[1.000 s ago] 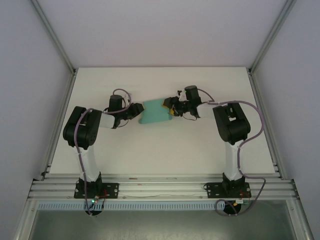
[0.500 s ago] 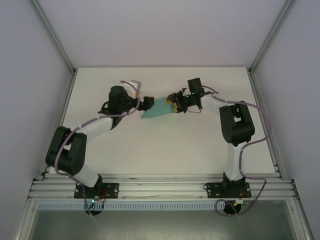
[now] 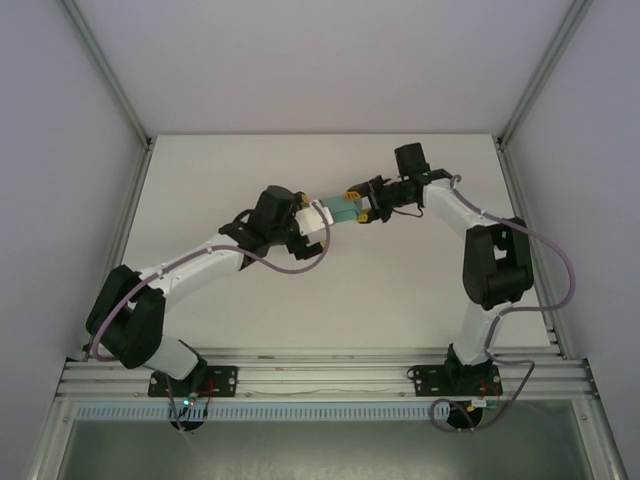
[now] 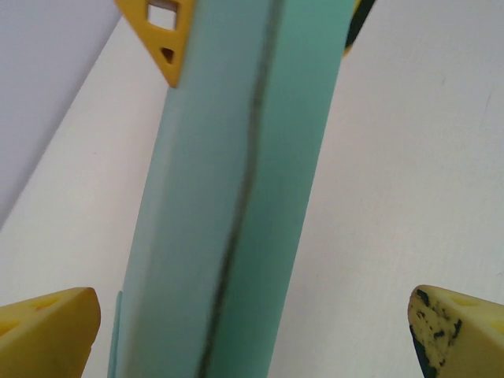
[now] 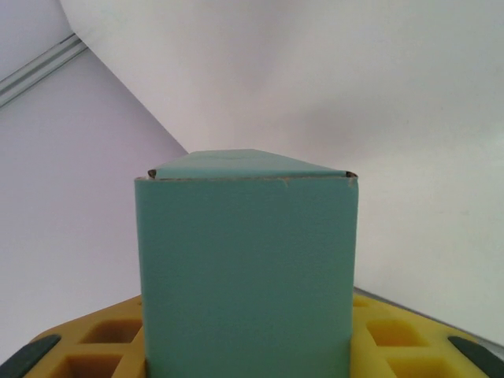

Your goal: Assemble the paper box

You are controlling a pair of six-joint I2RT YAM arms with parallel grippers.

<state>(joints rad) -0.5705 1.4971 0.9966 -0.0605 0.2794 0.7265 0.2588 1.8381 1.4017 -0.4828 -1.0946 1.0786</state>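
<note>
Right wrist: the paper box (image 5: 246, 268), a folded teal block, clamped in right tool (image 5: 247, 346); left tool (image 4: 253, 324) spread apart

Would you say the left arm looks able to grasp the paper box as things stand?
Probably yes: the left gripper stands open with the paper box between its fingers, nothing else between them, while the right gripper holds the other end.

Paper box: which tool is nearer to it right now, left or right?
Right. The right tool is clamped on one end of the paper box. The left tool is open, its fingers straddling the other end with gaps on both sides.
</note>
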